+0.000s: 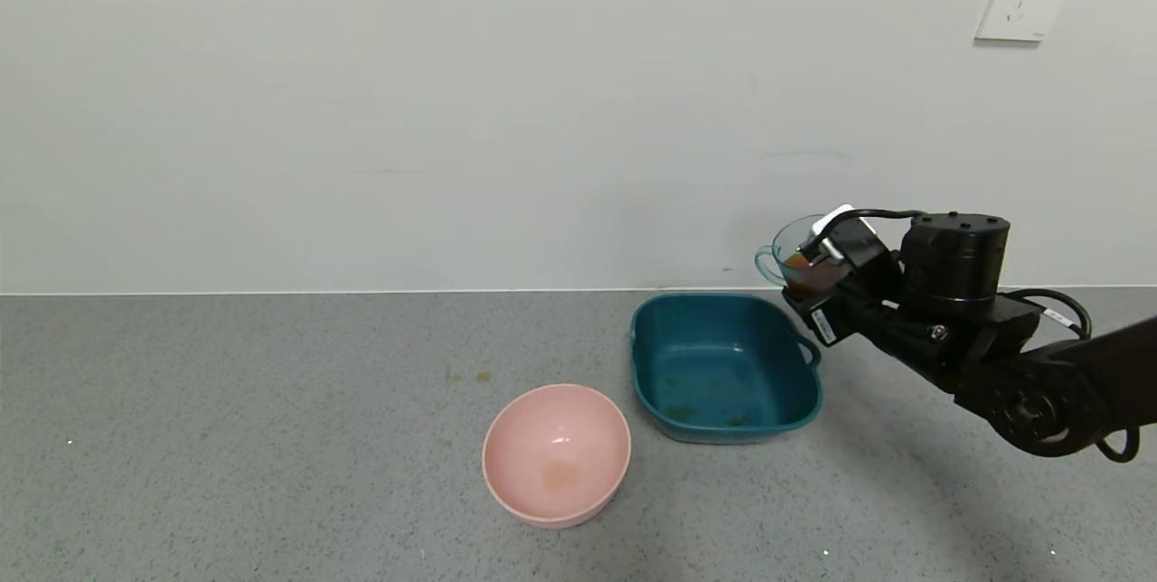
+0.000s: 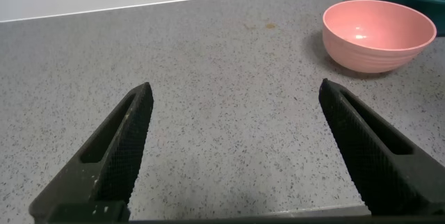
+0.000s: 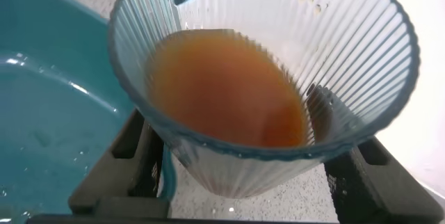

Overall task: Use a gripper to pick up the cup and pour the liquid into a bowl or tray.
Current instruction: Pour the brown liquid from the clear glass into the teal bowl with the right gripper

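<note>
Grey speckled counter (image 1: 271, 437) carries the teal basin (image 1: 723, 365), and the right gripper (image 1: 818, 279), clamped around the cup (image 1: 795, 258) of reddish-brown liquid (image 3: 222, 88), holds it raised beside the basin's far right corner, probably for pouring, while the left gripper (image 2: 236, 147) waits wide open.

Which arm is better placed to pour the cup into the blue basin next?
The right. Its claw is already shut on the cup, with the liquid inside, raised just beside the teal basin. The left claw hangs open over bare counter near the pink bowl.
</note>
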